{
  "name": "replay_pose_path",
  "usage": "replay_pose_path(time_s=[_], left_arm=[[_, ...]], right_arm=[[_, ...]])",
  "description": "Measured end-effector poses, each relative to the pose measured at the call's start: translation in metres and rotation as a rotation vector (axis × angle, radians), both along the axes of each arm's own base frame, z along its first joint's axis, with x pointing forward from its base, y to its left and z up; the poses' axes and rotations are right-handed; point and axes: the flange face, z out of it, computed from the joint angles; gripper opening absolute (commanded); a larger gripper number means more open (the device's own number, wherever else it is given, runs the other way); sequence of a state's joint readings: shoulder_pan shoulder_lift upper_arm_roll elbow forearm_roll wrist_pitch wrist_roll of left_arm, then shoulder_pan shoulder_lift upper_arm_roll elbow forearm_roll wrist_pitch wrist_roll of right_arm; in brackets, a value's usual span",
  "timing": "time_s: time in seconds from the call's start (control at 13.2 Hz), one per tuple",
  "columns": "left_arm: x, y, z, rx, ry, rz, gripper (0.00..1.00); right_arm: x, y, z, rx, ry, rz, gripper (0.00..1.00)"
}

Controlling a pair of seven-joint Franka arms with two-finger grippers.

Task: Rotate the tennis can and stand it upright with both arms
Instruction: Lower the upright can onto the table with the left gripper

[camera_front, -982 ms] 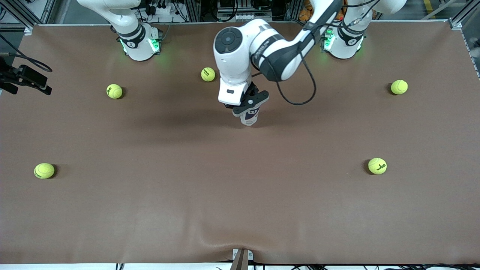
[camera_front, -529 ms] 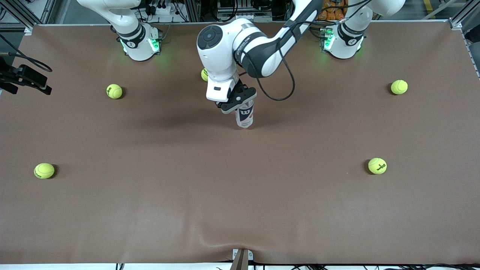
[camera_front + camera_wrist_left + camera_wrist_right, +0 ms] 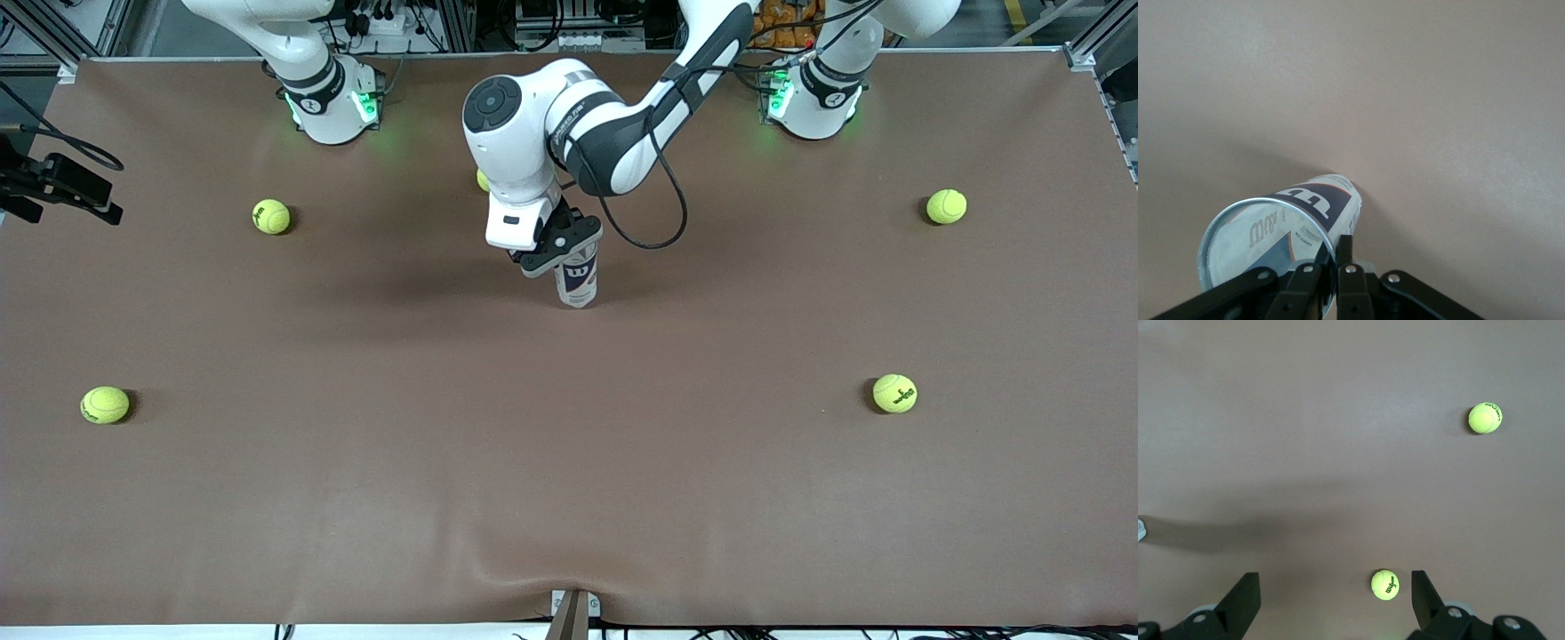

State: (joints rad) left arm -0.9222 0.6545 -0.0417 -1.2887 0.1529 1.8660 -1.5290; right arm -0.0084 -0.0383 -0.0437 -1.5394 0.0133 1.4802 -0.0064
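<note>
The tennis can stands close to upright on its base in the middle of the brown table, its navy and white label facing the front camera. My left gripper is shut on the can's silvery top rim, with one finger inside the mouth and one outside. The left wrist view looks down along the tennis can past the left gripper to the table. My right gripper hangs open and empty, high over the table; it shows at the left edge of the front view.
Several yellow-green tennis balls lie scattered: one near the right arm's base, one and one nearer the front camera, one toward the left arm's end. Another peeks from under the left arm. My right gripper overhangs the table's end.
The left arm has swung toward the right arm's end of the table, still shut on the rim. The can has tipped from a lean to nearly upright. The right gripper stayed open.
</note>
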Motion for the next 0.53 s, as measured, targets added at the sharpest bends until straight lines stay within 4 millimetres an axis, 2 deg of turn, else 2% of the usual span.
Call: replay_pose_path(time_s=[0.3,0.53], left_arm=[[0.0006,-0.0012,-0.0055,-0.002,-0.002,0.019,0.01],[0.0006,-0.0014,-0.0055,-0.003,-0.003,0.021,0.13]], right_arm=[[0.0000,0.0000,0.0000,0.000,0.000,0.000,1.00],[0.0000,0.0000,0.0000,0.000,0.000,0.000,1.00]])
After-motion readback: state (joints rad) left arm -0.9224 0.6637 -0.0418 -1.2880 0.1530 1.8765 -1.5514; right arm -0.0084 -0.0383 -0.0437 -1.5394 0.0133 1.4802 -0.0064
